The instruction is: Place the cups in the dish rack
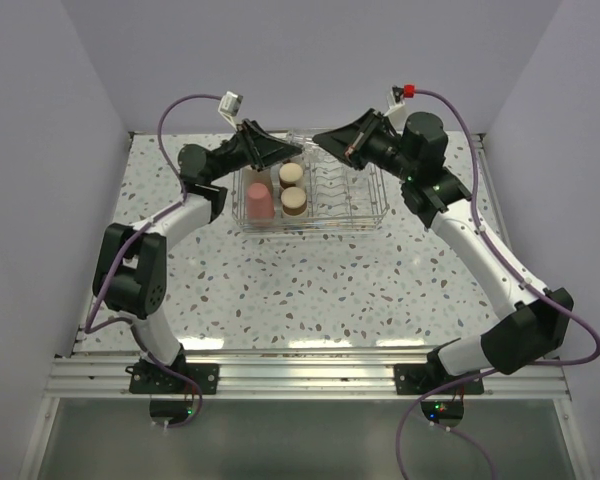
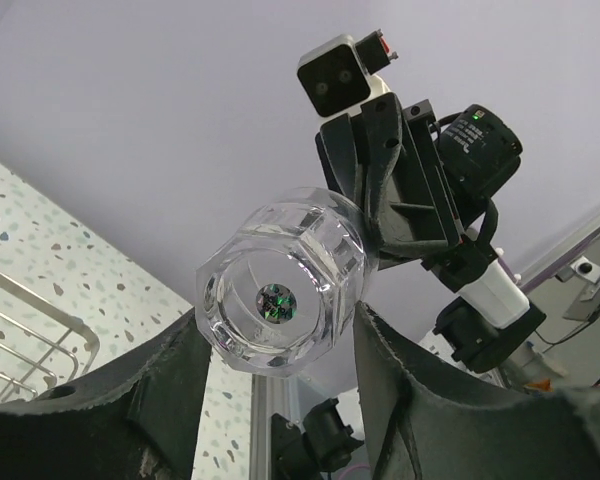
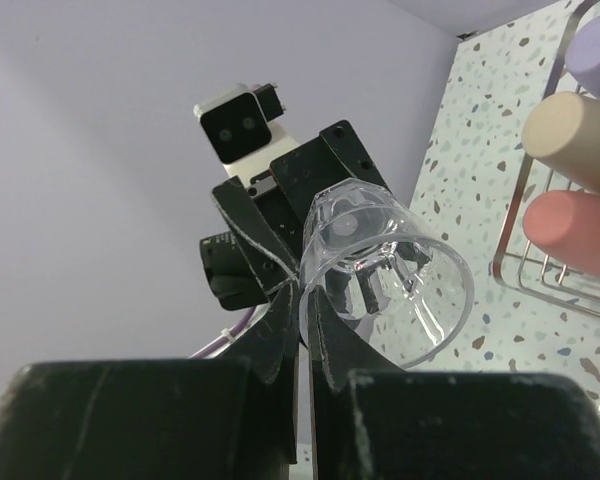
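You're mid-handover over the dish rack (image 1: 355, 200) at the far edge of the counter (image 1: 310, 290): R tool (image 3: 305, 295) is pinched on the rim of the clear cup (image 2: 280, 292), L tool (image 2: 283, 325) straddles its body, can't tell if clamped. Next: firm up L, release R, then lower it in. L wrist view shows the straddle; top view doesn't.

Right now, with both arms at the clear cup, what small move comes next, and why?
Probably close the left fingers firmly on the clear cup: it sits between them, grip unclear, and the right fingers pinching its rim are its only sure hold.
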